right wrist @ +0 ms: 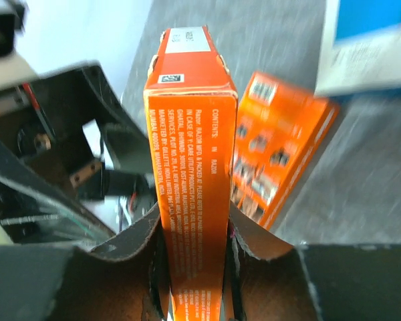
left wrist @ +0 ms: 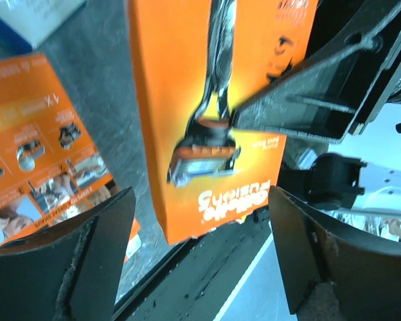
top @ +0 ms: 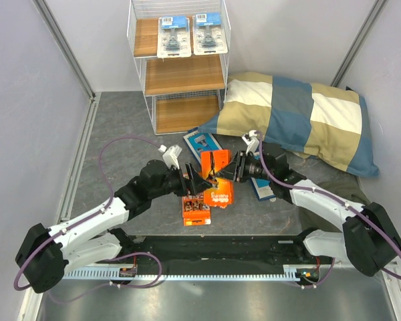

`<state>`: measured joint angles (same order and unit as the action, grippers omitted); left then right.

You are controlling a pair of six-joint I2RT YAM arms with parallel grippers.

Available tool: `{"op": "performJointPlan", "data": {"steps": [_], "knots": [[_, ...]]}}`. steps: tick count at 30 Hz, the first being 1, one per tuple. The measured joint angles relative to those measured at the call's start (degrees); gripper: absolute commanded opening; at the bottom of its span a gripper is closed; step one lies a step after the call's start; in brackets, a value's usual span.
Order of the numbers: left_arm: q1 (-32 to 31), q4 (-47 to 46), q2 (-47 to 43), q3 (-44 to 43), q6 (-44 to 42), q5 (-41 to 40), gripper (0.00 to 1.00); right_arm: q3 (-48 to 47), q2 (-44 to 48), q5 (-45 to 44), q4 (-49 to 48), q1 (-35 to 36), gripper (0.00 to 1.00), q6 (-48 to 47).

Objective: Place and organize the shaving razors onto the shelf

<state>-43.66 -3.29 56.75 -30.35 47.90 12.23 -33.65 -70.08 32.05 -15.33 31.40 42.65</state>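
The right claw (right wrist: 190, 227) is pinching the held orange razor pack (right wrist: 190, 167) across its thin dimension, one pad on each broad printed face, near the middle of the pack's length. The rest of the box stands out on both sides of the fingers, clear of the table (top: 120, 134). The left claw (left wrist: 197, 227) is spread wide. The same pack is just ahead of its two fingers (left wrist: 100, 234), with a broad face toward them, so it appears to bear none of the weight.

The pack looks like a light, stiff cardboard carton, long and flat, with a glossy print that is probably somewhat slippery. A hold across the broad faces suits it, because the panels give the pads a flat seat. Too hard a squeeze could dent the card. A grip this near the middle leaves only a short lever, so I judge that the box is unlikely to pivot in a quick swing, and a hold nearer one end would be less steady.

The second orange pack (right wrist: 274, 147) lies flat on the table, on the near side of the right claw and to its left. The shelf (top: 184, 75) stands well beyond both claws, and the two blister packs (top: 174, 37) are on its top tier.
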Motion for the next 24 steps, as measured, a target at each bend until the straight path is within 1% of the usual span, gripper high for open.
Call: {"op": "performJointPlan", "data": {"steps": [4, 5, 6, 9, 10, 14, 17, 18, 23, 24], "knots": [[2.05, -0.2, 0.02, -1.97, -0.02, 0.42, 0.89, -2.97, -0.17, -2.01, -0.5, -2.67, 0.35, 0.81], [2.71, -0.42, 0.09, -2.43, -0.02, 0.52, 0.91, -3.28, -0.37, -2.27, -1.46, -3.56, 0.35, 1.84], [3.32, -0.83, 0.2, -2.71, 0.0, 0.79, 0.94, -3.37, -0.59, -2.47, -2.27, -4.26, 0.35, 2.86], [4.98, -3.08, 0.37, -2.82, 0.09, 1.84, 1.0, -3.34, -2.01, -3.04, -6.71, -6.88, 0.34, 7.45], [5.35, -4.0, 0.44, -2.8, 0.13, 2.05, 1.0, -3.21, -2.45, -3.39, -8.66, -7.61, 0.34, 9.29], [7.3, -11.87, 1.03, -1.62, 1.14, 4.48, 1.0, -1.16, -2.73, -5.42, -18.56, -10.12, 0.32, 16.22], [8.37, -18.47, 3.17, -0.24, 2.54, 6.36, 0.96, 0.13, -2.73, -7.19, -24.9, -11.43, 0.31, 20.48], [8.52, -20.52, 4.31, -0.02, 3.04, 7.04, 0.94, 0.33, -2.73, -7.67, -26.62, -11.67, 0.31, 21.68], [8.61, -31.67, 11.69, 0.11, 5.51, 10.73, 0.91, 0.42, -3.93, -7.74, -35.26, -11.93, 0.29, 27.47], [8.61, -33.42, 12.85, 0.11, 5.97, 11.19, 0.88, 0.42, -4.68, -7.39, -37.03, -11.93, 0.29, 28.61]]}}
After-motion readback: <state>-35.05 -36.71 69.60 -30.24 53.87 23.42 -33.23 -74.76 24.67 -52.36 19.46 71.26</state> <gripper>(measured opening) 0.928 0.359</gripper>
